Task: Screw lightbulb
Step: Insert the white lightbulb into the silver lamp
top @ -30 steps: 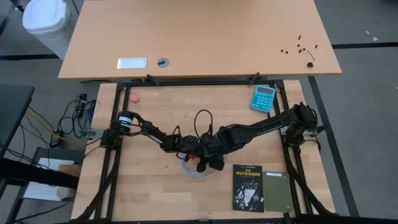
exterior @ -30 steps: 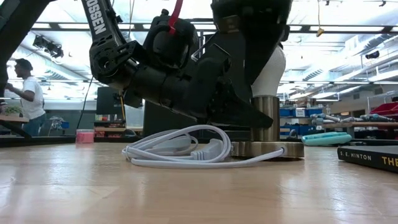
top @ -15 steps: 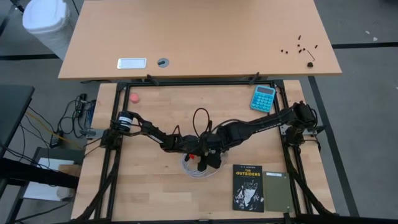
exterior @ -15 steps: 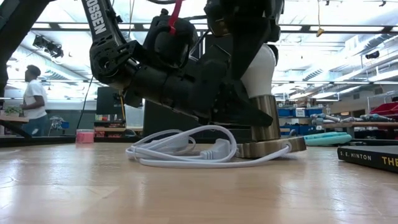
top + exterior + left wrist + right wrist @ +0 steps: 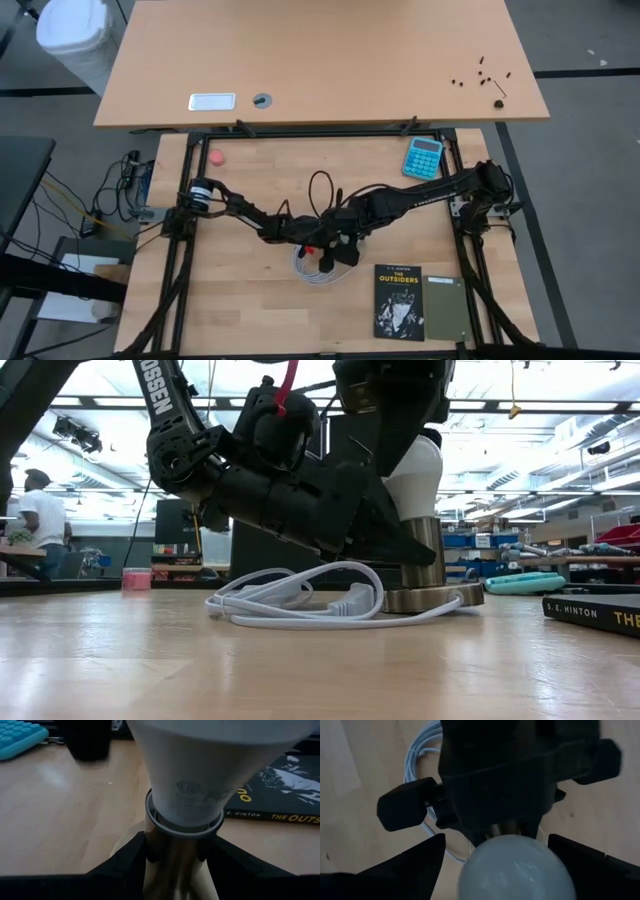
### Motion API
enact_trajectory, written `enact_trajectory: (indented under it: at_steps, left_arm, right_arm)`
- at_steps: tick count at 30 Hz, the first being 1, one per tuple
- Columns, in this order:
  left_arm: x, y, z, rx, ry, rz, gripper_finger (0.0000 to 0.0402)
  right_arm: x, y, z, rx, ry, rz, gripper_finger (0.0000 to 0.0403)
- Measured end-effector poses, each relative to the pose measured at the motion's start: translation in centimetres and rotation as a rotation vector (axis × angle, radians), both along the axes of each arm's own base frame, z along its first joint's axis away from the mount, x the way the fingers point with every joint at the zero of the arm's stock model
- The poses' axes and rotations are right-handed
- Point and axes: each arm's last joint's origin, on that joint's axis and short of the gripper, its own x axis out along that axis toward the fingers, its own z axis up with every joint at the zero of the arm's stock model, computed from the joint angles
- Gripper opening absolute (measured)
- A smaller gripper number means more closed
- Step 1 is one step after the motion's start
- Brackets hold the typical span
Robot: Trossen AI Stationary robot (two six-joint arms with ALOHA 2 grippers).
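On the wooden worktop (image 5: pixel 250 300), our left end effector (image 5: pixel 172 862) pinches the socket (image 5: pixel 425 575); our right end effector (image 5: pixel 492 847) spread around the lightbulb (image 5: pixel 412 475) could regrip crookedly, cross-threading it

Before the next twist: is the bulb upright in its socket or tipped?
Tipped. The lightbulb leans left on the brass socket, whose base sits flat on the table in the low view.

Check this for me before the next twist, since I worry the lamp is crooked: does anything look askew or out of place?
Yes, the lightbulb looks askew. The lightbulb sits tilted in the brass socket, which the left gripper clamps. The right gripper straddles the bulb, open. The white cable lies loosely coiled beside the base.
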Motion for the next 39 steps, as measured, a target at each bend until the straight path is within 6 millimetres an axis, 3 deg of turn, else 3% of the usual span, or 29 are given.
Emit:
enact_trajectory:
  at_steps: [9,20,28,34,39]
  left_arm:
    - [0.0,0.1,-0.1,0.001,0.009,0.004,0.0184]
    - [0.0,0.1,-0.1,0.0,0.011,-0.002,0.0184]
    - [-0.1,0.0,-0.1,0.003,0.012,-0.004,0.0184]
    - [-0.1,0.0,-0.2,0.003,0.015,-0.004,0.0184]
    - [-0.1,0.0,-0.2,0.003,0.015,-0.005,0.0184]
  right_arm:
    - [-0.7,-0.7,1.5,-0.054,-0.042,-0.015,0.036]
    - [-0.6,-1.8,1.6,-0.082,-0.038,-0.023,0.0358]
    - [-0.5,-2.4,5.6,-0.166,-0.07,0.001,0.0352]
    - [-2.0,-2.3,9.2,-0.247,-0.018,-0.053,0.0346]
    - [-3.3,-0.9,9.8,-0.284,0.06,-0.052,0.0337]
